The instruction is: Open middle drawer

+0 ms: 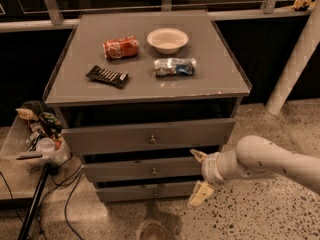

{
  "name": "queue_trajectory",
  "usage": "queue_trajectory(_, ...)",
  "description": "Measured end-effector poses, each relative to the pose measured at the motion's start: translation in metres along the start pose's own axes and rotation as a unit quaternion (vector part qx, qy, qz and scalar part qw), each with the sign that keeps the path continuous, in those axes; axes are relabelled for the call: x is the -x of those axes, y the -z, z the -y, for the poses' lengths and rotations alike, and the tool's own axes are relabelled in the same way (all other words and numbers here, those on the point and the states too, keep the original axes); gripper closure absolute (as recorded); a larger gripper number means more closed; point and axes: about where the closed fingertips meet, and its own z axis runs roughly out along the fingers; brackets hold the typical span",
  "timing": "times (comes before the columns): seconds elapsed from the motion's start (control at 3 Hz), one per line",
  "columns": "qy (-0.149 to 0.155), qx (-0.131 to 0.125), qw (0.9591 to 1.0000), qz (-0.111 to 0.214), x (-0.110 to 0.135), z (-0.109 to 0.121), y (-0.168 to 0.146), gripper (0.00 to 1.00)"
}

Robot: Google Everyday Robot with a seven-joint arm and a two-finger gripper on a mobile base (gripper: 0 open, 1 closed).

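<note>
The grey cabinet has three flat-fronted drawers stacked under its top. The middle drawer point(145, 169) is the mid-sized front, with a small round metal knob point(154, 172) at its centre. It looks pushed in, about level with the drawers above and below. My gripper point(198, 178) is open, its two pale fingers spread one above the other, just off the right end of the middle drawer's front. It holds nothing. The white arm comes in from the right.
On the cabinet top point(220, 79) lie a red can point(120, 47), a white bowl point(167, 39), a crumpled snack bag point(174, 66) and a dark bar point(107, 76). A clear bin of clutter point(35, 134) and cables stand at the left. A white post point(295, 64) rises at the right.
</note>
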Motion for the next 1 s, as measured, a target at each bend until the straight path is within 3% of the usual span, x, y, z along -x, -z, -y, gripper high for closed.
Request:
queue_trajectory(0.67,0.009,0.006,0.9999,0.000,-0.027,0.015,-0.054,0.00)
queue_trajectory(1.0,0.008,-0.003,1.0000,-0.001,-0.045,0.025,-0.073,0.00)
